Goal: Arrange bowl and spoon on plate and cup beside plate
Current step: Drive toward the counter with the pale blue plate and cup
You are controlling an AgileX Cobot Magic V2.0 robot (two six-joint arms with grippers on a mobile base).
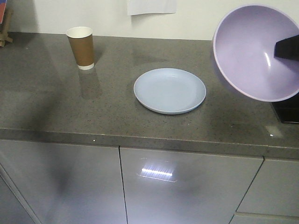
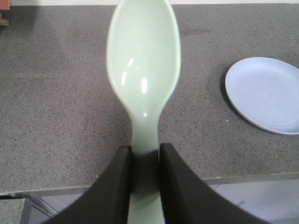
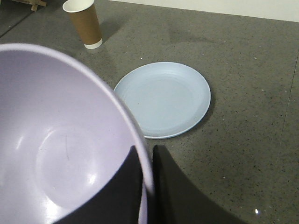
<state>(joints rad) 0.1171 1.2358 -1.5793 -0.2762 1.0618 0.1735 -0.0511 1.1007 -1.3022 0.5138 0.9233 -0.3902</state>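
The pale blue plate (image 1: 169, 90) lies flat near the middle of the grey counter, with nothing on it; it also shows as plate (image 3: 163, 99) and plate (image 2: 265, 93). The lavender bowl (image 1: 254, 51) hangs tilted in the air right of the plate, my right gripper (image 3: 147, 161) shut on its rim, one finger inside the bowl (image 3: 60, 149). My left gripper (image 2: 145, 156) is shut on the handle of the mint-green spoon (image 2: 144, 65), held above the counter left of the plate. The brown paper cup (image 1: 81, 47) stands upright at the back left.
The counter's front edge (image 1: 140, 140) runs above grey cabinet doors. A dark panel (image 1: 287, 112) sits at the counter's right end under the bowl. A wooden object (image 1: 4, 28) stands at the far left against the wall.
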